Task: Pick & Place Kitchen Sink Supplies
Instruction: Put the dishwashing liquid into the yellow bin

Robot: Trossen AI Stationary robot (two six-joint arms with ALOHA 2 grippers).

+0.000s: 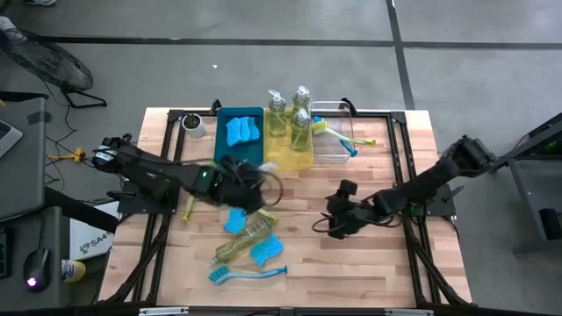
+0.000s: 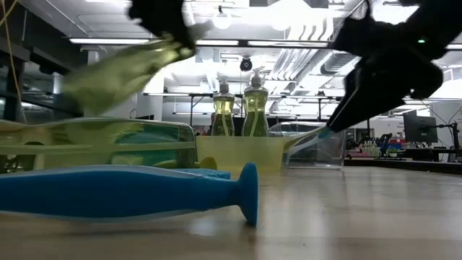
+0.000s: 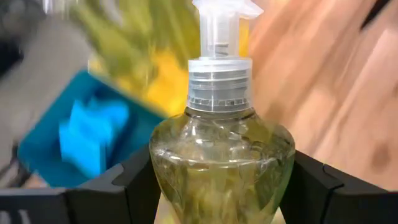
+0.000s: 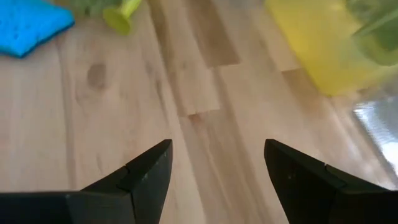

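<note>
Taking the yellow bin [image 1: 283, 158] at the back of the table as the landmark, the sorting looks roughly half done. Left of it, touching its side, the blue bin [image 1: 225, 147] already holds blue sponges [image 1: 243, 131]. Nearer the front and left of the yellow bin, the left gripper [image 1: 235, 172] is clenched around a soap bottle [image 3: 222, 163]; the left wrist view shows its fingers pressed to both sides of the clear body, pump end pointing away, and the low view shows the bottle lifted and tilted above the table. Below that, well in front of the yellow bin, lie the leftovers: a second soap bottle on its side [image 1: 241, 243], two loose sponges [image 1: 266, 250] beside it, and a blue dish brush [image 1: 248, 274] nearest the front edge. The yellow bin itself holds three upright bottles [image 1: 300, 127]. Just right of it, the clear bin [image 1: 335, 147] holds two brushes [image 1: 338, 136]. Further right and forward, the right gripper [image 1: 336, 224] hovers over bare wood, jaws parted and empty. By my judgement several items remain to be binned.
</note>
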